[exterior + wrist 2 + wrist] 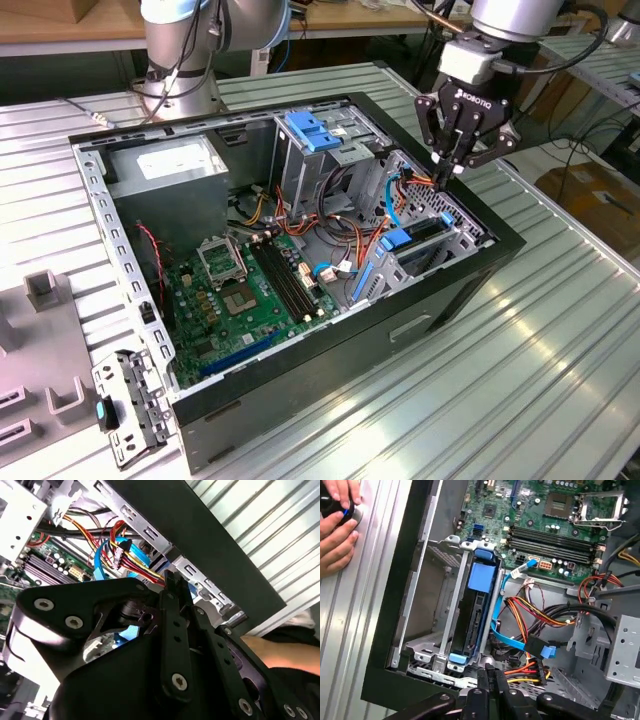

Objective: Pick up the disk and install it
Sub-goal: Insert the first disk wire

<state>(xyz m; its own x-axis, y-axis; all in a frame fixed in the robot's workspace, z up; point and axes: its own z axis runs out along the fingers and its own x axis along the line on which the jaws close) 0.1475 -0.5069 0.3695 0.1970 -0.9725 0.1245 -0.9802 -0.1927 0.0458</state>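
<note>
Fig. My pincer (447, 168) hangs over the drive cage (422, 605) at the end of the open computer case (470, 275) on the exterior view's right. Its two fingers are nearly closed, as both wrist views confirm (491, 677) (172, 587), most likely with something thin between them.

The disk (472, 620) stands on edge in a slot of the cage, between the metal uprights. Its blue side rails run along it, and a blue tab (482, 577) sits at the end nearer the motherboard (545, 525). It looks to me already slid into its bay; whether it is fully latched I cannot tell.

My fingertips sit just beside the disk's other end, at the cage rim. Close to them on the other side lie the bundle of red, yellow and orange wires (540, 612) with its black plug (538, 671), and the blue flat cable (512, 637).

My judgement on working well here:
- Keep the closed tips in line with the disk's end and not its thin blue rails.
- Apply any pressure straight along the slot, so the disk does not skew against the uprights.
- Stay clear of the loose wires, which could snag a finger or be pinched at the rim.
- Mind the person's hand (337, 527) resting on the table beside the case.
</note>
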